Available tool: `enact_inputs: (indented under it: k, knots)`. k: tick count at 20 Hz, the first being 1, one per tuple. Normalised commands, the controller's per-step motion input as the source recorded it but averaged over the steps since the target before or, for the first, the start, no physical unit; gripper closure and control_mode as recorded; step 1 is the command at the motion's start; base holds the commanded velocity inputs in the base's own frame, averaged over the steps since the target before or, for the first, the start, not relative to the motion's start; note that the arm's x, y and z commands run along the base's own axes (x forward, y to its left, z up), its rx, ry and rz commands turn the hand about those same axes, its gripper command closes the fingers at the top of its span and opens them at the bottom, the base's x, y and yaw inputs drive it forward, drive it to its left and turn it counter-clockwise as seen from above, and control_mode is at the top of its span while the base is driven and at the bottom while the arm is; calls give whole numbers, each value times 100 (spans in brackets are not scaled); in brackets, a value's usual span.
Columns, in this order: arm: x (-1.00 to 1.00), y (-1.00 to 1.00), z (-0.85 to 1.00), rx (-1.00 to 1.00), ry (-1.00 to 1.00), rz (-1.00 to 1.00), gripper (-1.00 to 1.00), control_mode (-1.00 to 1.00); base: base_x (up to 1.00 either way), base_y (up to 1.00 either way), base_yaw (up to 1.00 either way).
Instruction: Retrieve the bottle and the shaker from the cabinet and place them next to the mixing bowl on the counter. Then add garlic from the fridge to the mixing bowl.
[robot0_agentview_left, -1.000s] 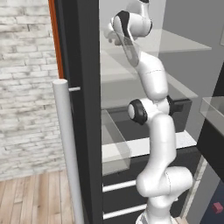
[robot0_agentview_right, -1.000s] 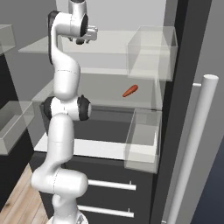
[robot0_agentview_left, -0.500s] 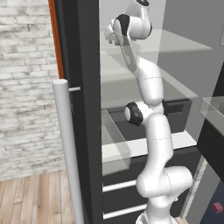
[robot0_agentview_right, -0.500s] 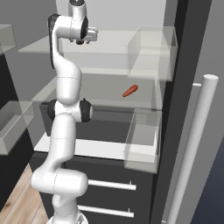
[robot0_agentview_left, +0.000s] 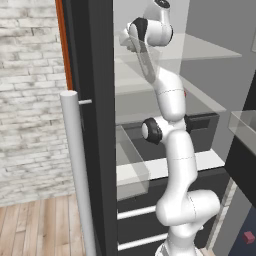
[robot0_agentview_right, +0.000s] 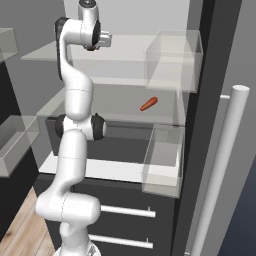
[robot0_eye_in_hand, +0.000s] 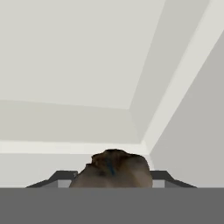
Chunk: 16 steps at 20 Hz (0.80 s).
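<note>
In the hand view, the brownish lump (robot0_eye_in_hand: 114, 169) between the dark fingertips (robot0_eye_in_hand: 59, 177) is cut off below by a flat grey band — too blurred to name. The small red thing (robot0_agentview_right: 148, 104) on the fridge (robot0_agentview_right: 210, 75) shelf — too small to identify.

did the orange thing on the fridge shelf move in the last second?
No. In the right base view the small orange item lies at the same spot on the glass shelf, just above the lower clear door bin, as before.
</note>
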Motion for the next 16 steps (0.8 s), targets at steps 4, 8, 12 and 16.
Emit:
enact_inputs:
  k: [4, 8, 12, 16]
  knots:
    - [0, 0, 0, 0, 0, 0, 100, -100, 0, 0, 0]
    - [0, 0, 0, 0, -1, 0, 100, -100, 0, 0, 0]
    - [-27, 0, 0, 0, -16, 0, 100, -100, 0, 0, 0]
    - [-27, -3, -1, 0, -26, 0, 100, -100, 0, 0, 0]
